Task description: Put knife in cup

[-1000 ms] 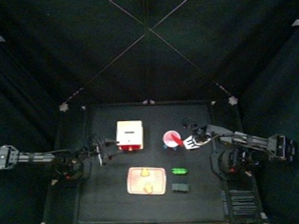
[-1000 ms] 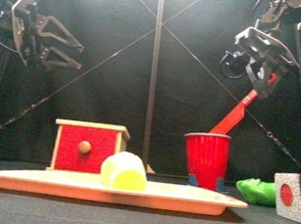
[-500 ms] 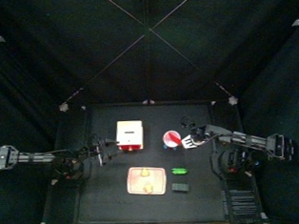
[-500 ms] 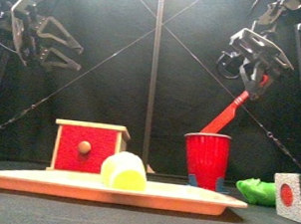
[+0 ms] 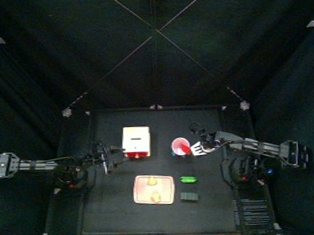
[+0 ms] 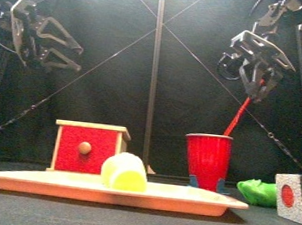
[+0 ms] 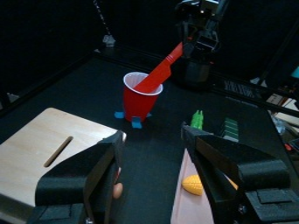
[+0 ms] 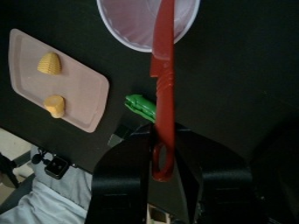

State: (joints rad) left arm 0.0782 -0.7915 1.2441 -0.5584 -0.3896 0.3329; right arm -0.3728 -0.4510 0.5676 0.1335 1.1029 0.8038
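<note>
Knife (image 6: 234,119) leans in the red cup (image 6: 206,160), handle apparently between the right gripper's (image 6: 255,78) parted jaws. Left gripper (image 6: 37,41) hangs wide apart, empty.

The pen is dim; black curtains swallow most light. From above, the worktop (image 5: 156,170) is a dark square in which the box (image 5: 135,141), board and cup read brightly. At table height, light falls from overhead and in front, so the cup (image 6: 207,161) glows saturated red. The right wrist view is soft, its own jaws blurred at six o'clock.
</note>
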